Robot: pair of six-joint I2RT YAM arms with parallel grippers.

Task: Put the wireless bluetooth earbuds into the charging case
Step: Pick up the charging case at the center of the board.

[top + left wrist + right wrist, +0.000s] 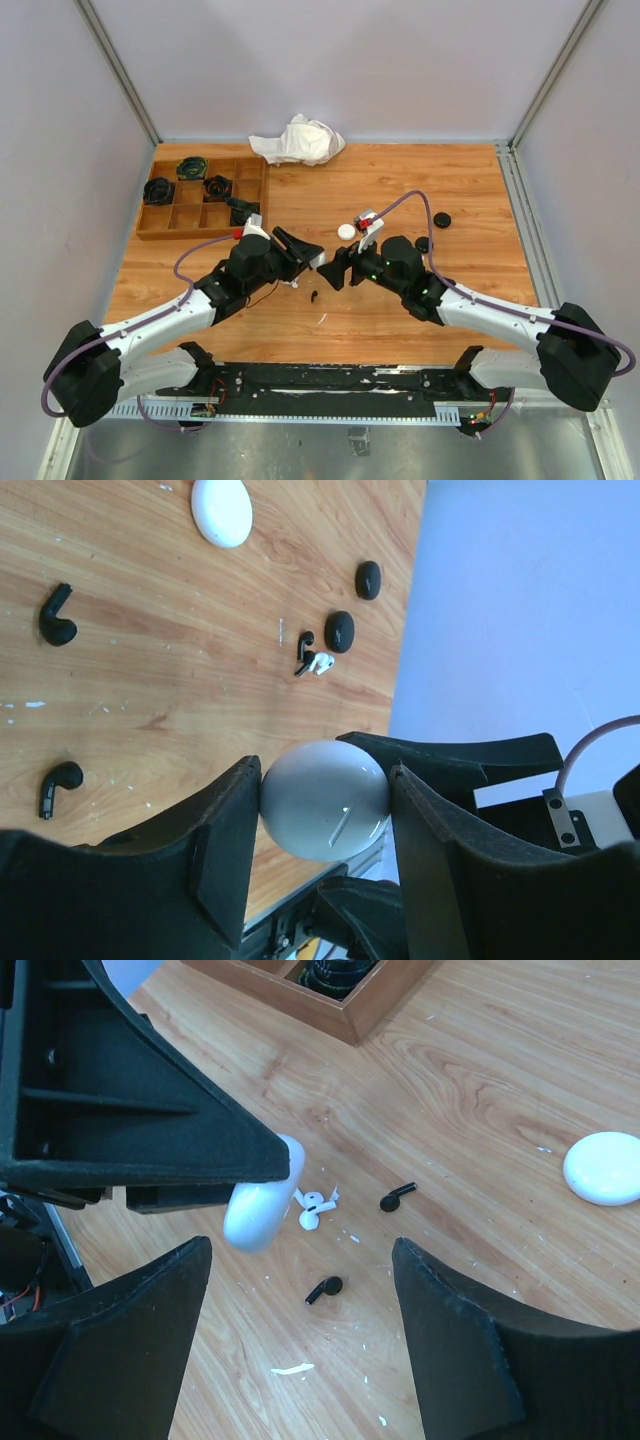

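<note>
Two white cases (222, 510), two black cases (340, 631), three black earbuds (55, 615)

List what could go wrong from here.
1. The smooth white rounded charging case is pinched only by its curved sides in the left gripper; it may slip out.
2. The held case is close by the right fingers, so the open right gripper reaching for it may knock the case.

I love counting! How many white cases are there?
2. One white case sits in the left gripper; the other white case lies on the table. More may be hidden.
</note>
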